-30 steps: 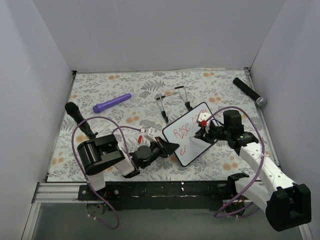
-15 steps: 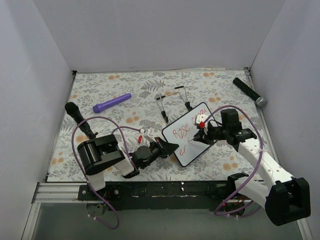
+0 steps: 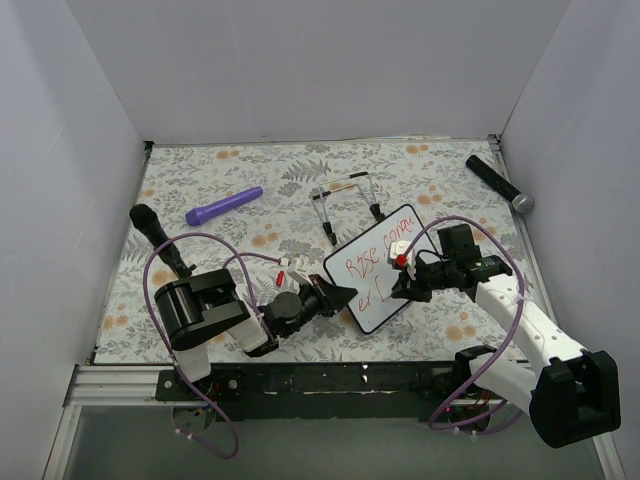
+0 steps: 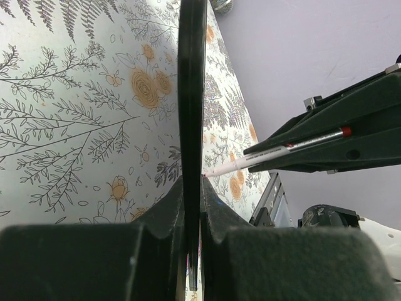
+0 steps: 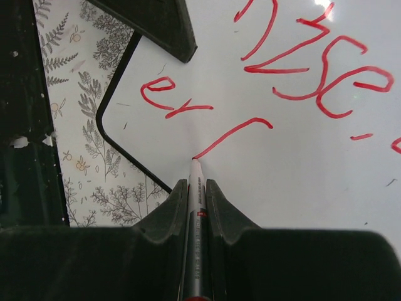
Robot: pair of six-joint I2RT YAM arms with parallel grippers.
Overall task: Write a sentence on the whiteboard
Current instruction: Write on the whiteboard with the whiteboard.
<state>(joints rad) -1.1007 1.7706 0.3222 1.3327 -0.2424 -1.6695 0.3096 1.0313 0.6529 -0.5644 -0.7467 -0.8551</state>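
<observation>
red marker lettering, the sentence (image 5: 313, 69), is running in two slanted lines across the whiteboard (image 3: 373, 306). the whiteboard is sitting right of centre on the bench (image 3: 250, 170), closer to the near edge than to the far edge. its long axis is running diagonally, from near-left toward far-right, and the lines of writing are following that axis. lying flat or tipped up: cannot tell.

left gripper (image 3: 338, 294) is pinching the whiteboard at its near-left short edge. in the left wrist view the black rim is sitting edge-on between the two pressed-in fingers (image 4: 166, 213). right gripper (image 5: 197, 183) is clamping the marker pen (image 5: 197, 263), jaws tight on the barrel. the pen tip is touching the white surface at the lower end of a curved red stroke just beside "er" on the second line.

edges and room: white walls (image 3: 300, 60) are closing the bench on its left, far and right sides. the wire stand (image 3: 345, 200) is standing just beyond the whiteboard's far-left long edge, near but apart. a purple tool (image 3: 224, 206) is lying toward the far-left, well apart, with bare floral surface between it and the whiteboard. a black cylinder (image 3: 498, 183) is lying at the far-right corner. the right arm (image 3: 520, 320) is reaching in along the right edge, near that wall. a black handle (image 3: 158, 238) is lying by the left edge, just beside the left arm (image 3: 205, 305).
</observation>
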